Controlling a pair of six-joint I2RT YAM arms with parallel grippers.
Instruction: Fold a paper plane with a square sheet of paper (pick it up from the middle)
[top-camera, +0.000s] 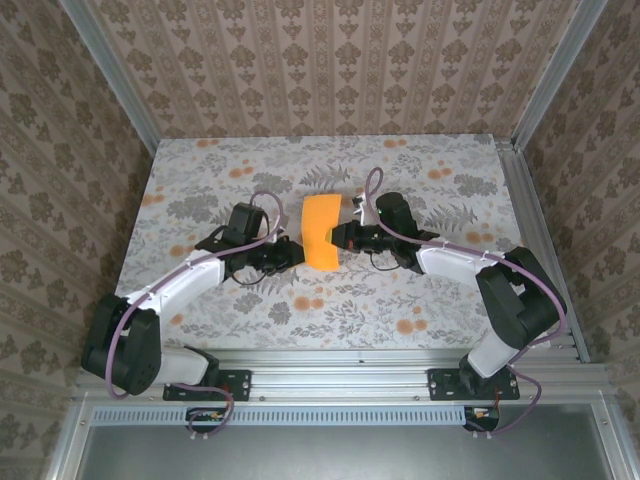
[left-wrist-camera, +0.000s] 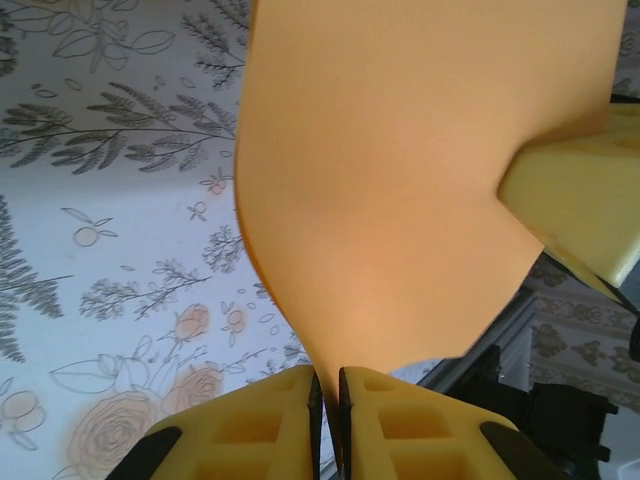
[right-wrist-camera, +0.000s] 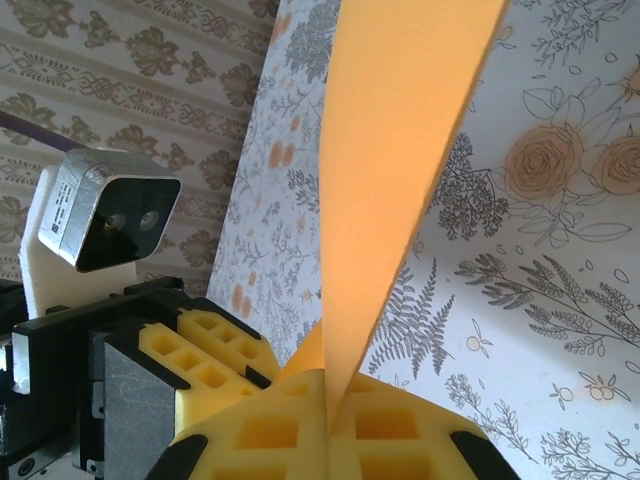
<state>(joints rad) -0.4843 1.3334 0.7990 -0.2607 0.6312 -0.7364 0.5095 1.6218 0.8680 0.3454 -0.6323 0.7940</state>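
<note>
square sheet of paper (top-camera: 322, 232) hanging bowed above table (top-camera: 200, 170). left gripper (left-wrist-camera: 327, 385) part open around one edge, right gripper (right-wrist-camera: 328, 400) clamped on opposite edge. guessing two-sided hold will keep it steady for creasing

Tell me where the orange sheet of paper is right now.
In the top view the orange sheet is over the middle of the table, with the left tool part open around its left edge and the right tool pinching its right edge.

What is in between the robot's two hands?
The orange paper. In the top view it spans the gap between the left hand and the right hand, and the right hand pinches one edge of it while the left hand is part open around the other.
</note>
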